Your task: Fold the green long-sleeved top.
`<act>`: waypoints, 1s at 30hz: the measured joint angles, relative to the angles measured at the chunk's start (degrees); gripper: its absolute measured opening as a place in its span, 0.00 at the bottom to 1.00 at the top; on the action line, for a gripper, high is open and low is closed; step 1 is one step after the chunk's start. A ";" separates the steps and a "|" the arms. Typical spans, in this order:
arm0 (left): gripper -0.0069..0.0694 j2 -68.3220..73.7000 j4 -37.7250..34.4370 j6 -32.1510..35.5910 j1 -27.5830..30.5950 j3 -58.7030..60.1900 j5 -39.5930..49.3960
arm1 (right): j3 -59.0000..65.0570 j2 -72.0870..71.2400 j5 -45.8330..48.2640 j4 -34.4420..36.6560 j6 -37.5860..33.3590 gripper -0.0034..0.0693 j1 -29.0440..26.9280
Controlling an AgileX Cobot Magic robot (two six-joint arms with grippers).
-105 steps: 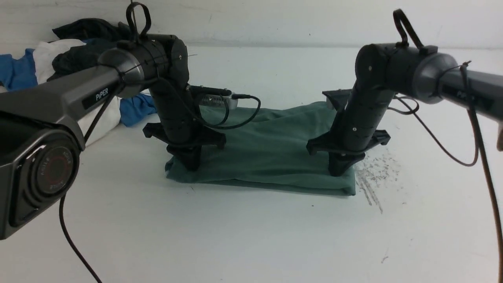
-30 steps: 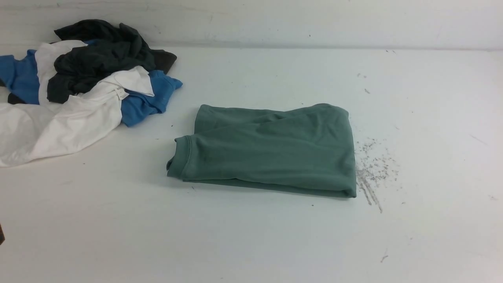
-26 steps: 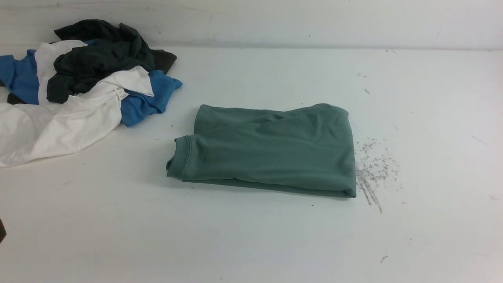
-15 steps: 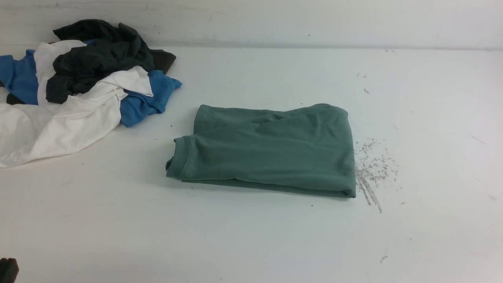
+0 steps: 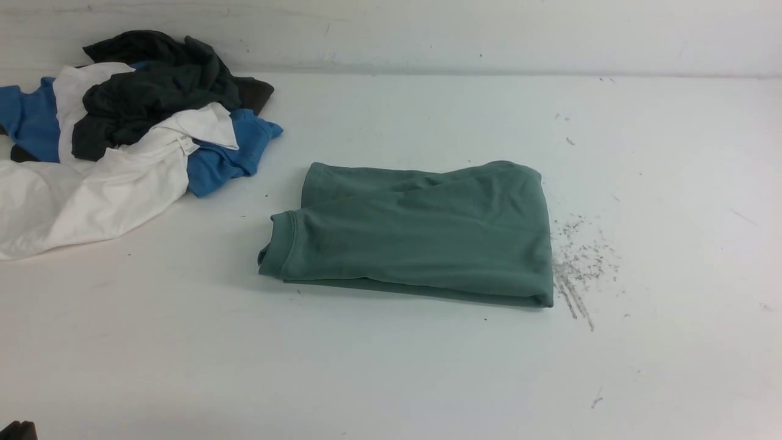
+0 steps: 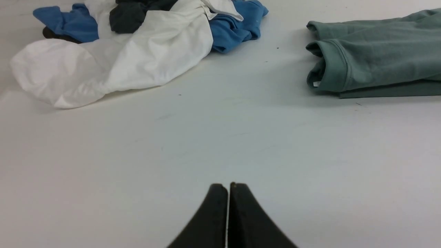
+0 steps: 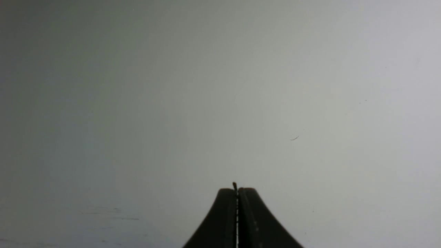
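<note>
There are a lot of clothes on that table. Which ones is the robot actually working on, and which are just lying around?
Part of the job:
- green long-sleeved top, folded into a flat rectangle mid-table
- left gripper and right gripper, both shut, holding nothing

Just lying about:
- white garment
- blue garment
- dark charcoal garment
All three are heaped together at the far left of the table.

L gripper [image 6: 228, 187] & R gripper [image 7: 237, 190] both closed, holding nothing.
</note>
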 joint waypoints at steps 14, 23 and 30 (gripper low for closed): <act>0.09 0.00 0.00 0.00 0.00 0.00 0.00 | 0.00 0.00 0.00 -0.05 -0.17 0.05 0.00; 0.09 0.00 0.00 0.00 0.00 0.00 0.02 | 6.87 -0.04 6.68 -4.62 -2.71 0.05 -7.69; 0.09 0.00 0.00 0.00 0.00 0.00 0.02 | 25.23 0.02 11.30 -4.94 -2.71 0.05 -18.59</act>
